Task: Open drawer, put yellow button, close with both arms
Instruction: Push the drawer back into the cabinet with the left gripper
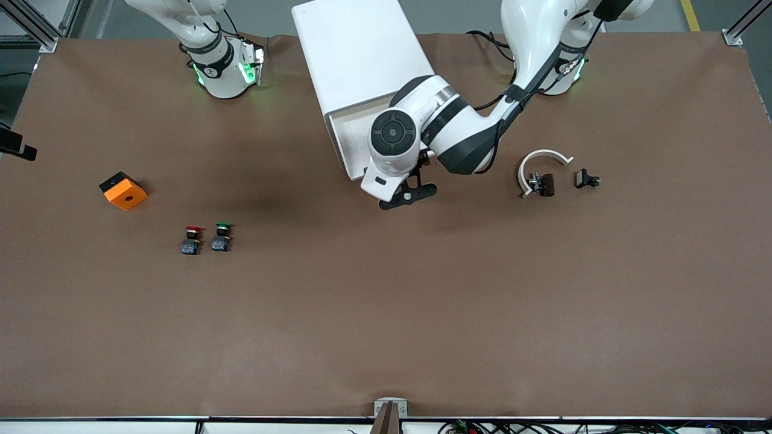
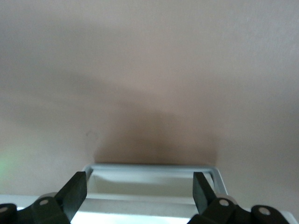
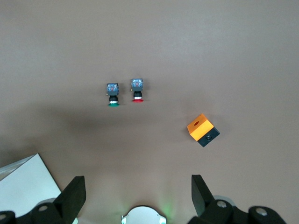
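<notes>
An orange and black block point(image 1: 123, 190) lies toward the right arm's end of the table, with the red-capped button point(image 1: 191, 240) and the green-capped button point(image 1: 221, 237) side by side near it, closer to the front camera. The right gripper point(image 3: 138, 196) hangs with fingers wide and empty, high above the table's base-side edge, waiting. At mid-table on that edge the white cabinet point(image 1: 356, 54) has its top drawer point(image 1: 350, 141) pulled out, a shallow white tray. The left gripper point(image 1: 409, 194) hovers over the drawer's front, fingers wide, nothing held. The yellow button cannot be seen. A white curved clip point(image 1: 543, 163) lies toward the left arm's end.
</notes>
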`<action>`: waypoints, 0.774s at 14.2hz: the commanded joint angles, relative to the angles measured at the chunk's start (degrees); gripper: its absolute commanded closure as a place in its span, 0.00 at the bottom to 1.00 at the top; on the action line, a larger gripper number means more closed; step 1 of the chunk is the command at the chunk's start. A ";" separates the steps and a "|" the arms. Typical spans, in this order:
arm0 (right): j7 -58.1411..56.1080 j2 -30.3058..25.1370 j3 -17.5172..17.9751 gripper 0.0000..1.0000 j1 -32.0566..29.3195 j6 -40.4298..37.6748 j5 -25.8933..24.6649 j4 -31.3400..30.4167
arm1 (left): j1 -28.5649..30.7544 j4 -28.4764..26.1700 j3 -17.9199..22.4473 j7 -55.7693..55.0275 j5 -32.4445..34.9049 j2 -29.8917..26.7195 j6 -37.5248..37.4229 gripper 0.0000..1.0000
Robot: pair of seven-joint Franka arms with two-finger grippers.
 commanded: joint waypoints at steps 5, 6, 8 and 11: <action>0.38 -1.35 0.83 0.00 0.79 -1.54 -0.61 -0.58 | -0.16 -1.50 -1.01 -4.71 -8.29 -1.01 -0.91 0.00; 0.39 -2.57 0.83 0.00 0.97 -1.36 -0.70 -1.80 | -0.16 -1.50 -1.01 -5.06 -9.08 -0.92 -0.91 0.00; 0.47 -5.73 0.83 0.00 2.11 0.73 -0.96 -6.10 | -0.16 -1.50 -1.88 -5.32 -10.31 -0.75 -0.91 0.00; 0.83 -11.35 0.83 0.00 2.82 4.51 -0.96 -13.92 | -0.25 -1.59 -2.59 -6.02 -14.78 0.65 -0.91 0.00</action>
